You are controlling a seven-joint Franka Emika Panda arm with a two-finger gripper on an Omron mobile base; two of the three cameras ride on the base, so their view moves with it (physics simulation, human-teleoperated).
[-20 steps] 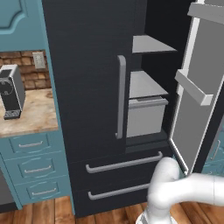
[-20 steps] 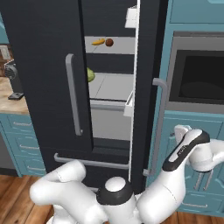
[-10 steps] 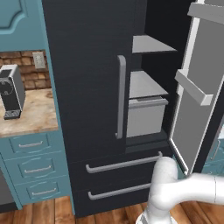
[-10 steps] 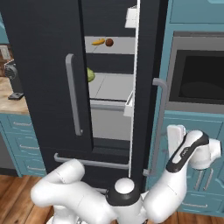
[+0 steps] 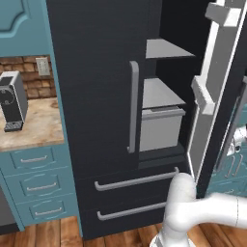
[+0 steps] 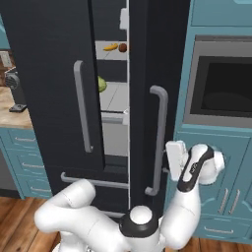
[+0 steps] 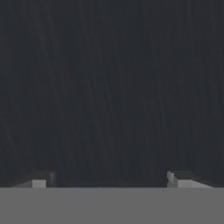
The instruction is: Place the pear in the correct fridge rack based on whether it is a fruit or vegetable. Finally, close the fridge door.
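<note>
The pear (image 6: 123, 47) is a small brown fruit lying on the upper fridge rack (image 6: 116, 56), right beside a yellow banana (image 6: 110, 47). I see both through the narrow gap left by the fridge's right door (image 6: 142, 98). That same rack (image 5: 168, 48) looks bare from the left side. My gripper (image 6: 169, 158) is open and holds nothing. It sits against the outer face of the right door, just right of the door's grey handle (image 6: 158, 138). In the hand view the gripper (image 7: 111, 180) faces the dark door face (image 7: 112, 87) at very close range.
A green leafy vegetable (image 6: 102, 84) lies on the lower shelf (image 5: 161, 91), above a grey drawer (image 5: 161, 128). The left fridge door (image 5: 96, 87) is shut. A built-in oven (image 6: 221, 83) and teal cabinets (image 6: 216, 206) stand to the right, and a coffee machine (image 5: 12, 101) sits on the left counter.
The right fridge door has swung further toward shut, narrowing the gap. My hand has followed it to the left, with the jaws staying wide.
</note>
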